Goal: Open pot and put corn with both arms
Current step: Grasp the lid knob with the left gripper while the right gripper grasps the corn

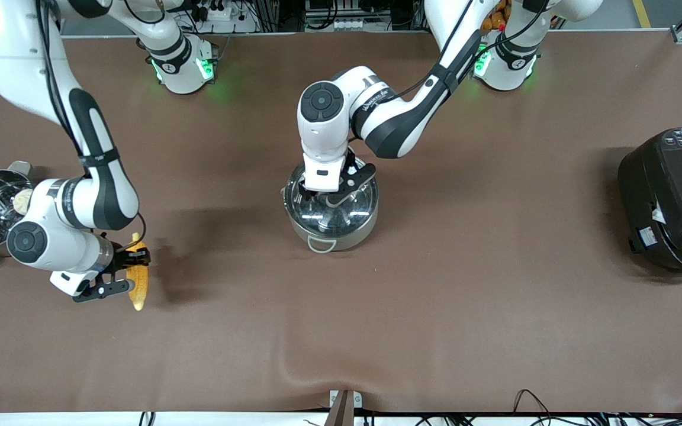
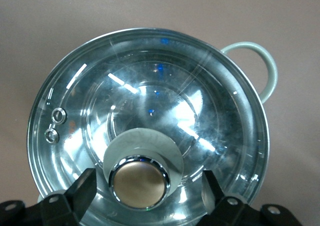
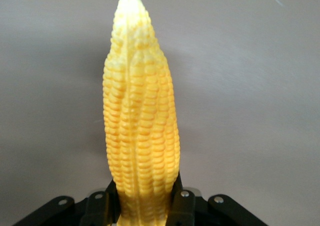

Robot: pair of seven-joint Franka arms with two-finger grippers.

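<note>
Stainless-steel pot [image 1: 331, 213] sits mid-table with its glass lid [image 2: 150, 116] on, so I judge the step in hand is to centre my fingers on the copper-toned knob [image 2: 139, 180], close squarely, then lift straight up so the rim clears. My left gripper [image 2: 146, 191] hangs over the lid, jaws wide, one either side of the knob, touching nothing. Toward the right arm's end from the pot, my right gripper [image 3: 145, 206] clamps the corn [image 3: 141, 121] by its thick end.

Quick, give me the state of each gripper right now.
Left gripper: open, fingers either side of the pot lid's knob.
Right gripper: shut on the corn.
</note>
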